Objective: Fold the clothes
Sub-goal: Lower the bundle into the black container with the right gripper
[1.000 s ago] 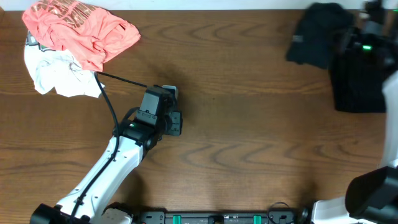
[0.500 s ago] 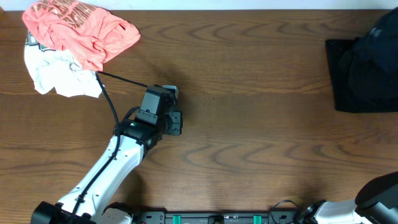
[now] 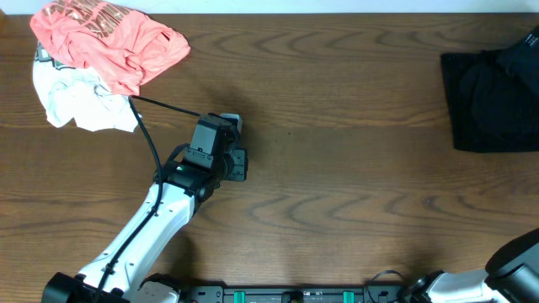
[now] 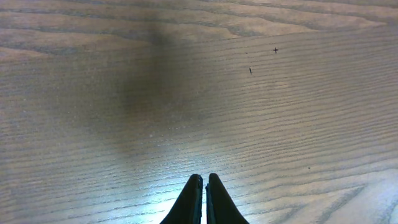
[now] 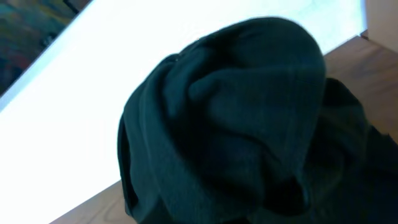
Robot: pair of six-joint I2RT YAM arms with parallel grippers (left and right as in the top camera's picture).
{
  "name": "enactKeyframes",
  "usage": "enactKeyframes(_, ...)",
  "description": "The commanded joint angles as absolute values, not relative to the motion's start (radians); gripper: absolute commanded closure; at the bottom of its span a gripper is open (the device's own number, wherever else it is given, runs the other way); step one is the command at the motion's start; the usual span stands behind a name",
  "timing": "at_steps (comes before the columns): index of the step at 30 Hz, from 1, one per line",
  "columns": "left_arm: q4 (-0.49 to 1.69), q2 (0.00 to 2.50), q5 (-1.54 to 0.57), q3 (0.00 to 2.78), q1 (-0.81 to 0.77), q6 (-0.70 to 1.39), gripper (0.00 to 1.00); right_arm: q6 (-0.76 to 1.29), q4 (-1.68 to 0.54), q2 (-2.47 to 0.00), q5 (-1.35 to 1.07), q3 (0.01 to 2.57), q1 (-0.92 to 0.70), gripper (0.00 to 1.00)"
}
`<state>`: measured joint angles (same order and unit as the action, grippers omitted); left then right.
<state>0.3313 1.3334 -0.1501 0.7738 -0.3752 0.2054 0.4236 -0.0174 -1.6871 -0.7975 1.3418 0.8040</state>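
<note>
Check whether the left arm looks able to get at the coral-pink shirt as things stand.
Probably yes. The left end effector is shut over bare table, and only open wood lies between it and the coral-pink shirt at the far-left corner; its own cable trails that way.

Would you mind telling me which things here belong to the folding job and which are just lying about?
In the job:
- black garment, bunched up close to the right wrist camera
- black pile at the table's right edge

Lying about, untouched for now:
- coral-pink shirt
- white garment, partly under it
</note>
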Motion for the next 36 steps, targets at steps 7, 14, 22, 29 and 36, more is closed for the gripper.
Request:
enactKeyframes(7, 0.326, 1.341, -0.142, 0.769, -0.376, 0.200, 0.94, 0.478, 0.131, -1.837, -0.921, 1.319, 0.819, 0.99)
enactKeyframes(14, 0.327, 1.341, -0.136, 0.769, -0.376, 0.200, 0.94, 0.493, 0.237, -1.961, -0.981, 1.319, 0.818, 0.99)
enactKeyframes(22, 0.326, 1.347, -0.133, 0.769, -0.376, 0.200, 0.94, 0.495, 0.239, -2.015, -0.952, 1.291, 0.826, 0.98)
enactKeyframes(29, 0.324, 1.347, -0.118, 0.769, -0.376, 0.200, 0.94, 0.531, 0.184, -2.015, -0.836, 1.240, 0.839, 0.93)
enactKeyframes(36, 0.324, 1.347, -0.118, 0.769, -0.376, 0.200, 0.94, 0.609, 0.123, -2.013, -0.774, 1.240, 0.859, 0.61)
